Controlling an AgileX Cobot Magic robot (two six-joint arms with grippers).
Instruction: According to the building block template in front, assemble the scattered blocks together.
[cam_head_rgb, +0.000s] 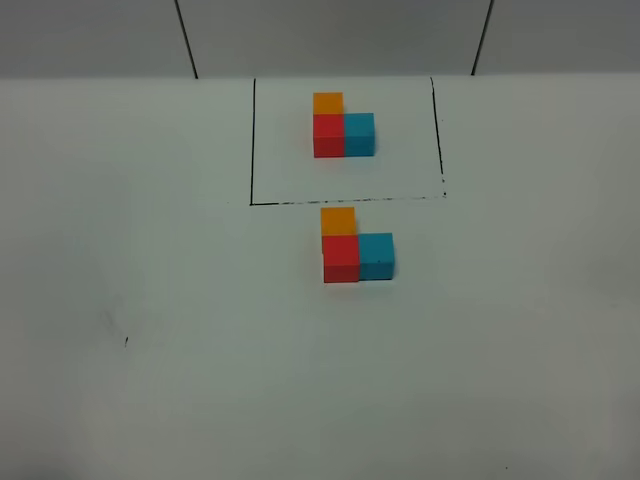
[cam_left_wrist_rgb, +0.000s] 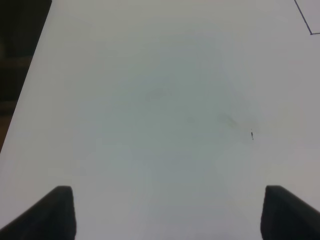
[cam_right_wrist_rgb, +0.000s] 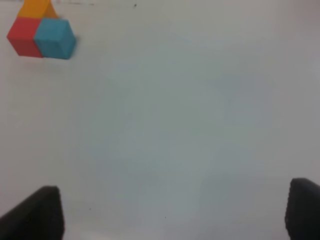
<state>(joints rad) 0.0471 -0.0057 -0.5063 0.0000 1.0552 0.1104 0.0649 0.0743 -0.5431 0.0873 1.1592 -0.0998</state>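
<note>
The building block template stands at the back inside a thin black outline (cam_head_rgb: 252, 140): an orange cube (cam_head_rgb: 328, 102), a red cube (cam_head_rgb: 328, 135) and a blue cube (cam_head_rgb: 359, 133) in an L. Just in front of the outline, the scattered blocks sit pressed together in the same L: orange (cam_head_rgb: 338, 221), red (cam_head_rgb: 340, 258), blue (cam_head_rgb: 376, 255). The right wrist view shows this group far off, with its red (cam_right_wrist_rgb: 22, 36) and blue (cam_right_wrist_rgb: 55, 38) cubes. My right gripper (cam_right_wrist_rgb: 172, 210) is open and holds nothing. My left gripper (cam_left_wrist_rgb: 167, 212) is open over bare table. Neither arm appears in the exterior high view.
The white table (cam_head_rgb: 200, 380) runs back to a grey wall. A small dark mark (cam_head_rgb: 126, 341) lies on the left part of the table. In the left wrist view the table edge (cam_left_wrist_rgb: 20, 100) drops to a dark floor, and a corner of the outline (cam_left_wrist_rgb: 306, 22) shows.
</note>
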